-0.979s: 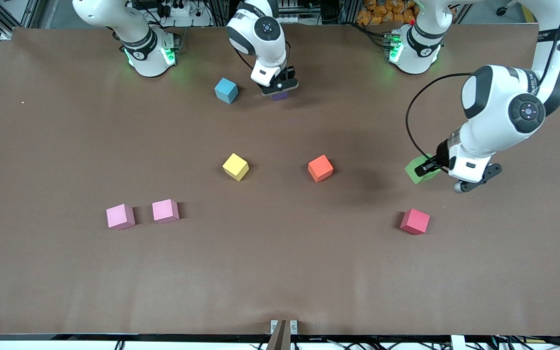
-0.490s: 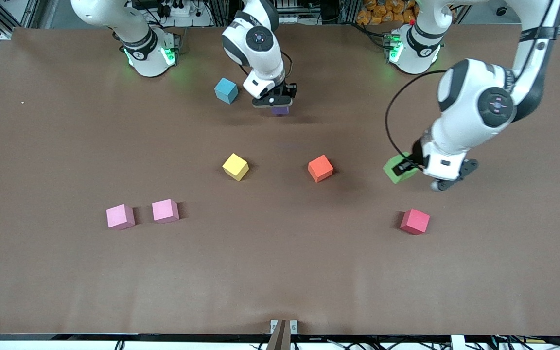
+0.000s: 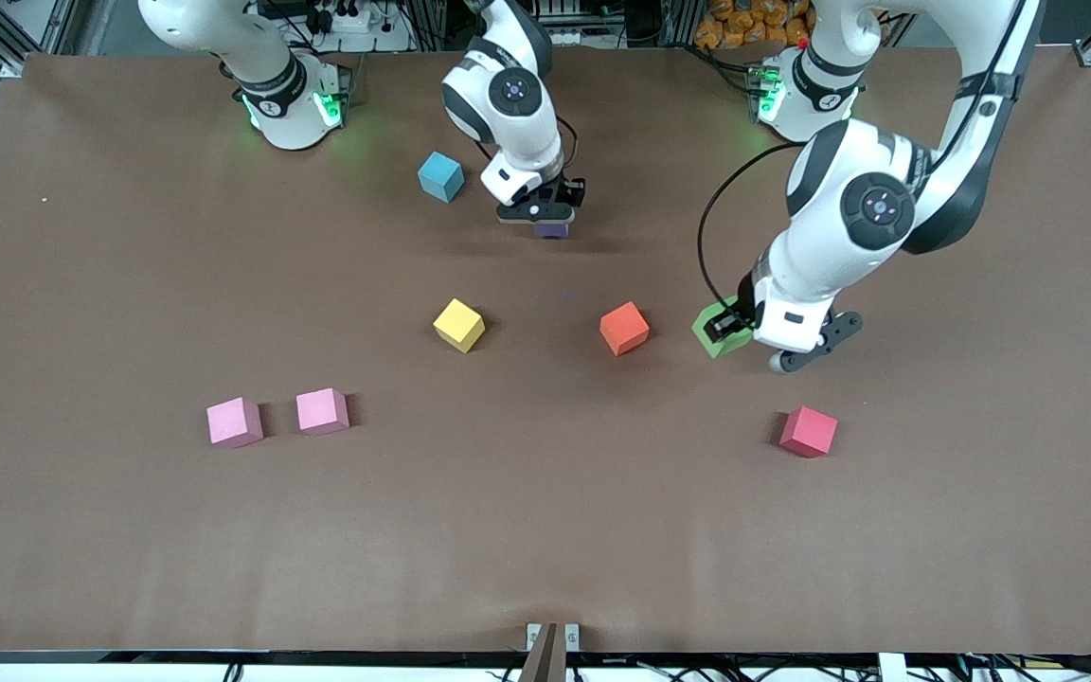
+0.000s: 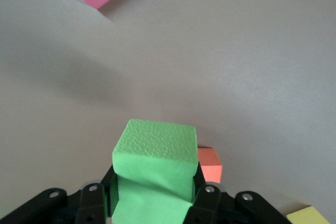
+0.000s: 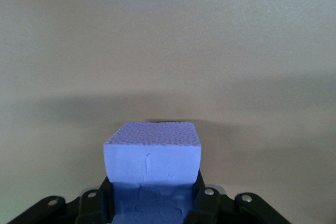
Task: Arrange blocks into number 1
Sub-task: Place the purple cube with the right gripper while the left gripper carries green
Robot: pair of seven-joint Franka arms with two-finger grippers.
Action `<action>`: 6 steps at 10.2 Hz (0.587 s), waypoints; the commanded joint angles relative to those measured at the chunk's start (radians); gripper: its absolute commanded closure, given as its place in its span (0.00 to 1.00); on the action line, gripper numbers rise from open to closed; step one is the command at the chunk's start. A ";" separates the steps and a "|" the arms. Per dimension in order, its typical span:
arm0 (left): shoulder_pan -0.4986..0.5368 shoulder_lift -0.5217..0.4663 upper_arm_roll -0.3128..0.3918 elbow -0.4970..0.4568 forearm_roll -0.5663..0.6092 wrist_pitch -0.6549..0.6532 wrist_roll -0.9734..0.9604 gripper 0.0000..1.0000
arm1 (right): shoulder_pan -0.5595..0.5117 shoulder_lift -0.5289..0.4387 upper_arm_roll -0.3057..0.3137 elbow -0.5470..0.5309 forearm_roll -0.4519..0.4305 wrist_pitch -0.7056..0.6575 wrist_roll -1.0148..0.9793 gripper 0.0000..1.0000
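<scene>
While the green block (image 3: 718, 332) is clamped in the left gripper (image 3: 731, 327) at centre-right and the purple block (image 3: 552, 228) in the right gripper (image 3: 545, 210) at upper centre, both should be lowered squarely, edges aligned.

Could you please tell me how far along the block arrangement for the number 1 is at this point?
Nothing is placed yet: no line of blocks shows. In hand: the left gripper holds the green block beside the orange block; the right gripper holds the purple block. Left: setting both down, plus the yellow block and two pink blocks.
</scene>
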 commanded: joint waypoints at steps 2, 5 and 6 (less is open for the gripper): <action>-0.028 0.028 0.007 0.046 -0.004 -0.021 -0.021 0.45 | 0.005 0.054 -0.002 0.049 -0.035 0.004 0.021 1.00; -0.049 0.037 0.007 0.046 -0.004 -0.021 -0.018 0.45 | 0.005 0.059 -0.005 0.052 -0.045 0.004 0.021 0.00; -0.060 0.041 0.007 0.046 -0.004 -0.021 -0.021 0.45 | 0.005 0.060 -0.007 0.052 -0.064 0.004 0.021 0.00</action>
